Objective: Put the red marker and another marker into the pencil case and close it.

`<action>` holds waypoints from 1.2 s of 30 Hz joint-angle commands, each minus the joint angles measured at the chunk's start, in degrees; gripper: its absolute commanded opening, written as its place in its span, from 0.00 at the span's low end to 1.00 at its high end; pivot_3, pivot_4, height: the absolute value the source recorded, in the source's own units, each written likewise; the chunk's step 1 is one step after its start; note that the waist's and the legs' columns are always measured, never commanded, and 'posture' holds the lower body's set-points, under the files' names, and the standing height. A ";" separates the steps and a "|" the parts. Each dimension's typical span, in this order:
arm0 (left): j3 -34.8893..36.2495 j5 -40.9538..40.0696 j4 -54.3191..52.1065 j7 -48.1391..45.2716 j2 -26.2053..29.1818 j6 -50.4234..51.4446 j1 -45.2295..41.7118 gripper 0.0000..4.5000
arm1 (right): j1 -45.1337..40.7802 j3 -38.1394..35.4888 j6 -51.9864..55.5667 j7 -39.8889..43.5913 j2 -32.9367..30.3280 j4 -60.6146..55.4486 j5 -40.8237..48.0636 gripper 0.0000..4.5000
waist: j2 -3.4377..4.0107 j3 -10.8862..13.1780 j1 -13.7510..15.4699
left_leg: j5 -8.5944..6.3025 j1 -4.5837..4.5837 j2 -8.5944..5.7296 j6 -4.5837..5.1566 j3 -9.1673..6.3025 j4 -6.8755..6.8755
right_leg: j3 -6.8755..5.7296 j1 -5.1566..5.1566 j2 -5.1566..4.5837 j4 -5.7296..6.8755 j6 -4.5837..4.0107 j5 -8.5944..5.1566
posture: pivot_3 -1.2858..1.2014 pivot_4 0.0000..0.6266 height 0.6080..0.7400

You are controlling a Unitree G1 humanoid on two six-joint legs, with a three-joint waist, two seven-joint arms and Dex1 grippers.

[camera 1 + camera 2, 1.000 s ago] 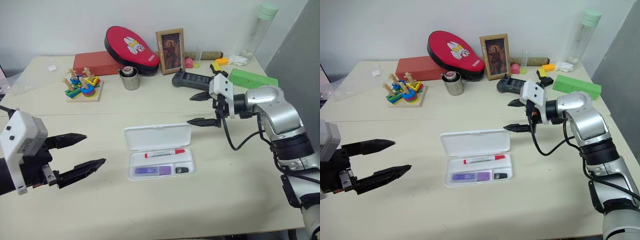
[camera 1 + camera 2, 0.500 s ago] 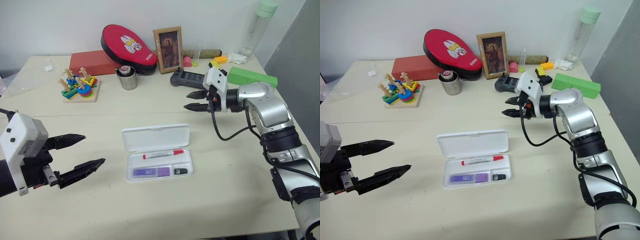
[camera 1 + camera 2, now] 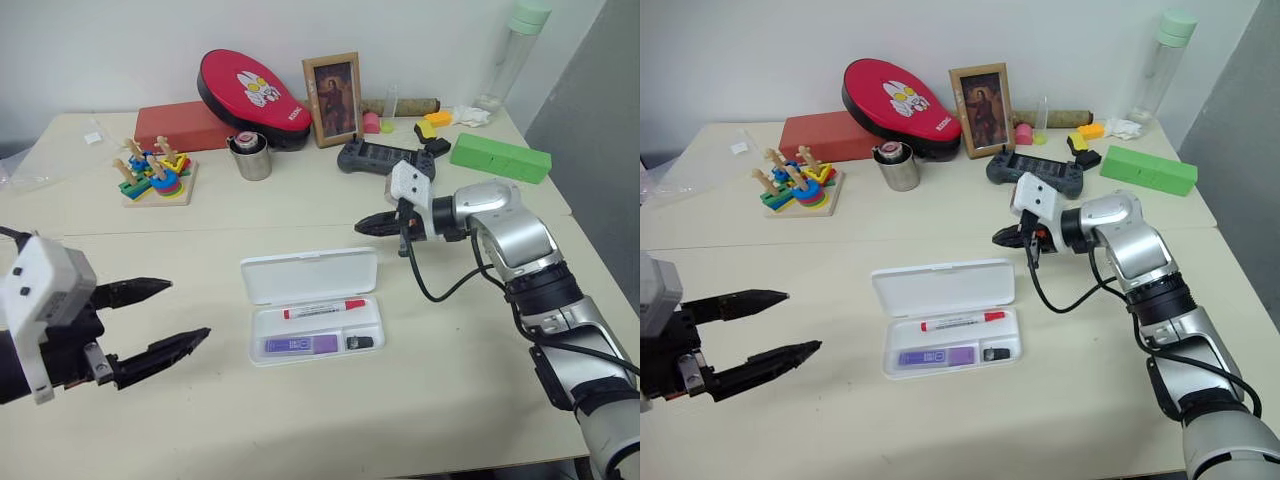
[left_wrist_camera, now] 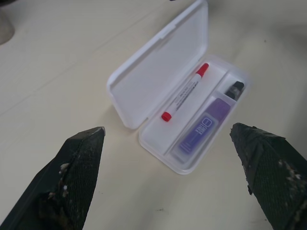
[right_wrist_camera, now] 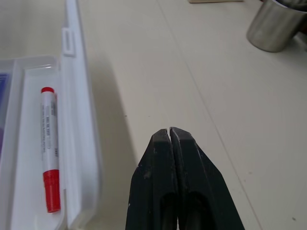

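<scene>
The left gripper (image 3: 160, 322) hangs with jaws spread, empty. The pencil case (image 3: 312, 305) lies open mid-table, the red marker (image 3: 323, 309) and purple marker (image 3: 300, 344) in its tray beside a small black piece (image 3: 362, 342). The right gripper (image 3: 366, 225), fingers pressed together, hovers beyond the lid. A steel cup (image 5: 277, 26) shows in the right wrist view
</scene>
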 commanded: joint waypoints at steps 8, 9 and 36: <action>-0.52 -2.47 0.07 3.63 0.71 -3.44 -0.34 0.99 | 0.90 0.95 -2.75 3.01 -0.70 -1.63 -1.09 0.01 | 0.00 0.00 0.02 | 0.00 0.01 0.00 -0.01 0.00 0.00 | 0.00 0.01 0.00 0.00 0.00 0.00 | 0.52 0.24 1.00; -0.72 -2.61 0.13 3.96 0.77 -3.59 -0.39 0.99 | 1.13 0.99 -2.57 3.43 -0.84 -1.98 -1.00 0.01 | 0.00 0.00 0.02 | 0.00 0.00 0.00 -0.01 0.00 0.00 | 0.00 0.01 0.00 0.00 0.00 0.00 | 0.52 0.24 1.00; -0.09 -2.21 1.42 4.78 2.85 -4.74 0.50 0.99 | 3.56 6.07 9.44 4.31 4.39 -16.87 1.69 0.01 | -0.01 -0.01 0.05 | 0.01 0.00 0.00 -0.01 -0.01 0.00 | -0.01 -0.02 0.00 0.03 0.00 0.00 | 0.52 0.24 1.00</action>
